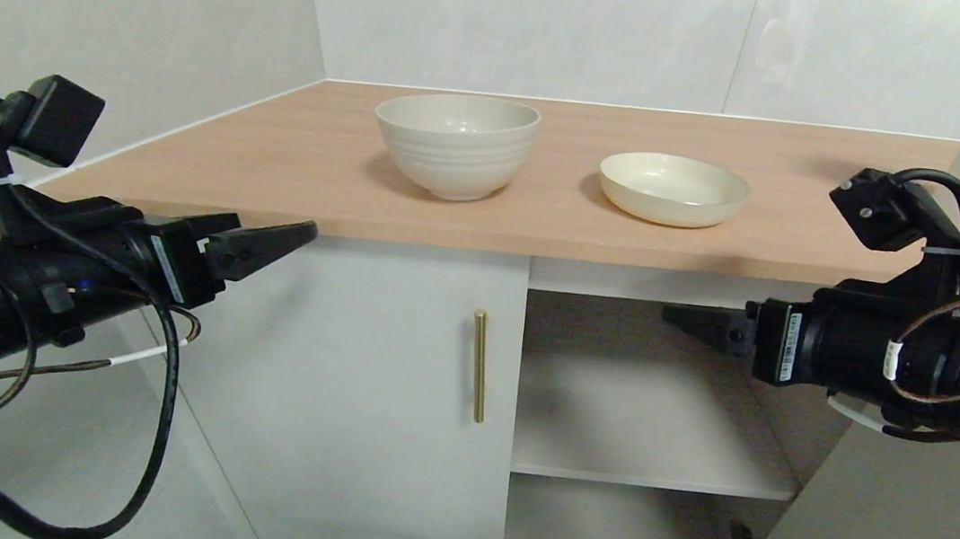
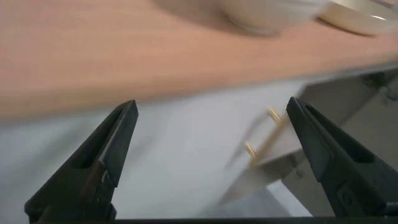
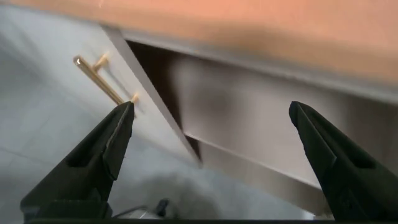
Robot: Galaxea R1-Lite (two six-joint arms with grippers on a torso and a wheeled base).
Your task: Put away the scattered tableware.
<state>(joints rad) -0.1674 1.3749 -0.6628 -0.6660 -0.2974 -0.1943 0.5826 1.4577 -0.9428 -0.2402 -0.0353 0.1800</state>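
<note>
Left tool and right tool both spread, empty, below bowl and dish; white wrist label print seemingly illegible.

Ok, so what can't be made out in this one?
- Head view: the inner bottom of the bowl, hidden by its own near wall.
- Head view: anything behind the closed door.
- Head view: the right back part of the upper compartment, covered by the arm of the right gripper.
- Left wrist view: the bowl and the dish, blurred and cut off by the picture's edge.
</note>
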